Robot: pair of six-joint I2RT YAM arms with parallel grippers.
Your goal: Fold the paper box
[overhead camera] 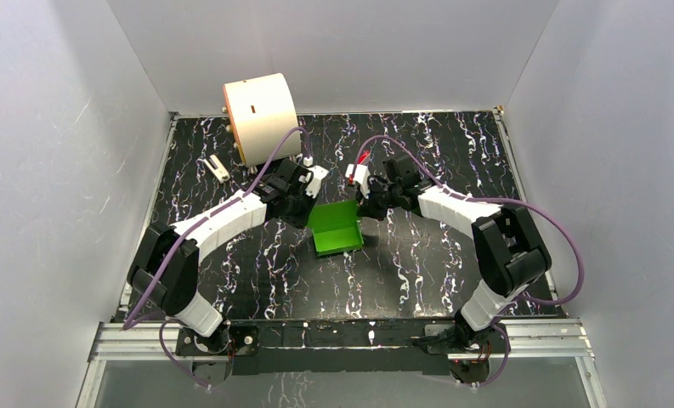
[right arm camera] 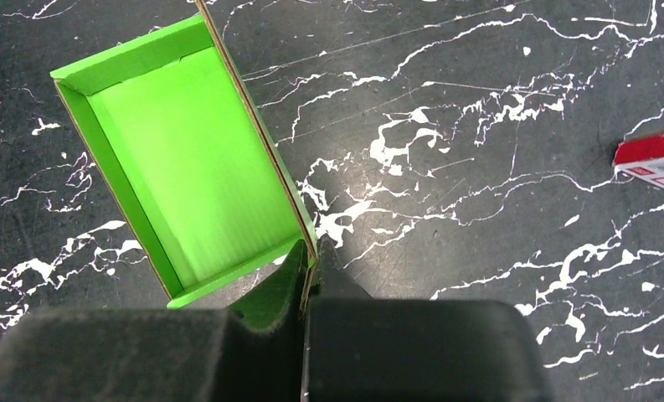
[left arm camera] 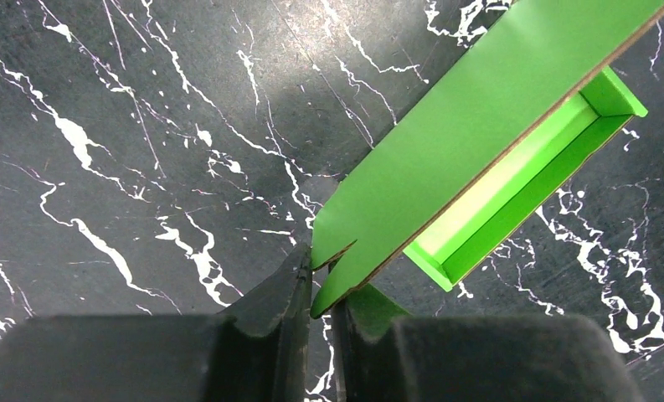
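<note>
**Paper box** (overhead camera: 336, 228): sits at the centre of the black marbled table (overhead camera: 418, 272), between the two arms. The tray part is formed, with walls upright and the open side up. A long lid flap (left arm camera: 479, 109) stands raised along one long side, not yet folded over.

**Left gripper** (left arm camera: 320, 289): still slightly open around the notched free corner of the lid flap, the card edge between the fingers.

**Right gripper** (right arm camera: 309, 270): clenched on the card edge at the tray corner nearest it. This is probably the flap's other end, but that is not certain.

**Assessment:** the step in hand appears to be closing the lid.

**Recommended practice:**
- Move both grippers together so the flap turns about its crease without twisting.
- Swing the flap in an arc and do not pull outward. Both grippers overlap the card only slightly, and the card could slip or tear at the notch.
- Keep the tray flat on the table.

The red block (right arm camera: 653, 157) lies well apart and is no obstruction
</note>
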